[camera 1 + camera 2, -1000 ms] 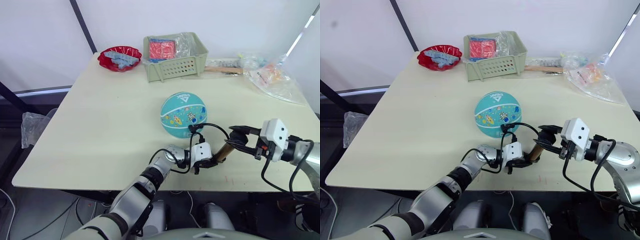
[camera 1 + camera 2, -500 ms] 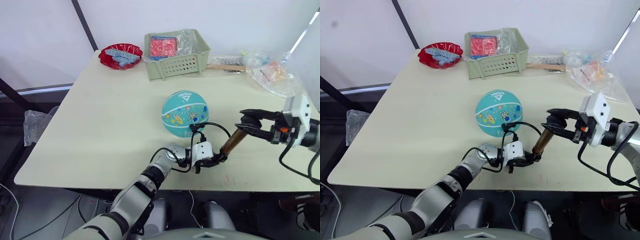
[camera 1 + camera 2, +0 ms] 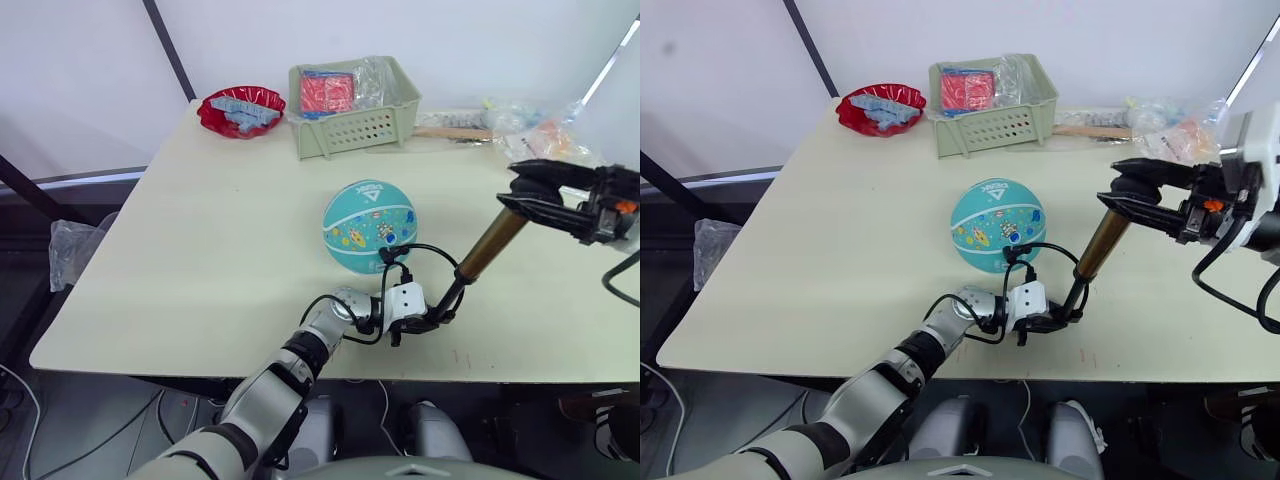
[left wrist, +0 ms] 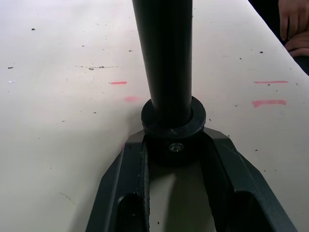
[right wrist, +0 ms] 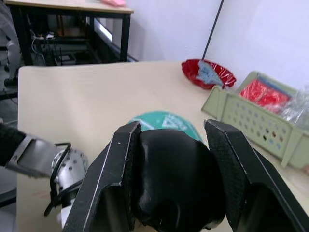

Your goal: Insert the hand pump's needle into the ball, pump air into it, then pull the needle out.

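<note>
A: Left gripper is seen clamped on the black foot end of the hand pump, pinned at the near edge of the table. Right gripper is closed on the black T-handle, raised to the right.

B: Pump axis?

A: Long axis is tilted, foot end near-left, handle up and far-right; dark rod is exposed below the bronze barrel. The thin hose is looped to the near side of the ball, mid-table.

B: Needle?

A: Too small to be made out where the hose ends at the ball. Handle is visible between the right fingers.

B: Surroundings?

A: Cream tabletop, red marks near the foot. White walls behind it.
</note>
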